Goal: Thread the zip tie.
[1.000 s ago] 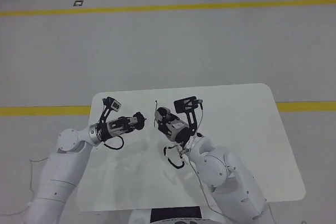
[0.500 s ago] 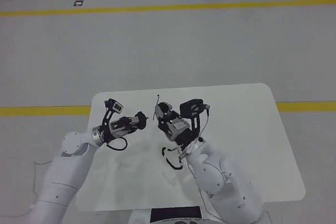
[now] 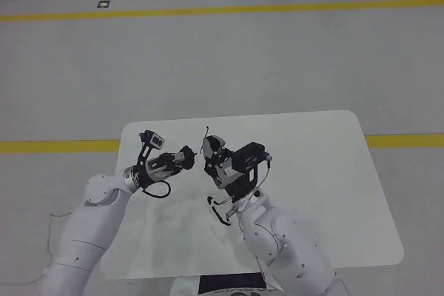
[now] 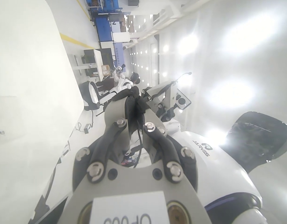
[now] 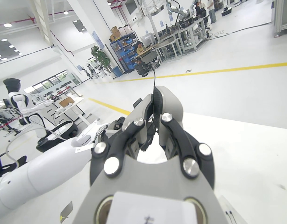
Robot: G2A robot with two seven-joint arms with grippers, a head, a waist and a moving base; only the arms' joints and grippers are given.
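Observation:
The zip tie [image 5: 154, 82] is a thin black strap that sticks out past the tips of my right gripper [image 5: 155, 94], which is shut on it. In the top view the zip tie [image 3: 206, 136] rises from the right gripper [image 3: 209, 149] above the table's middle. My left gripper [image 3: 188, 156] hangs just to its left, tip to tip with a small gap. In the left wrist view the left gripper [image 4: 134, 103] is shut, and a thin black strip [image 4: 139, 141] runs back from between its fingers. How the two ends join is hidden.
Both grippers are held in the air above the white table [image 3: 318, 185]. Its left edge lies close to the left arm. The grey floor with yellow lines [image 3: 52, 146] surrounds the table.
The left gripper has moved a little right and toward the right gripper, narrowing the gap. The right wrist has turned, bringing its camera mount lower in the top view.

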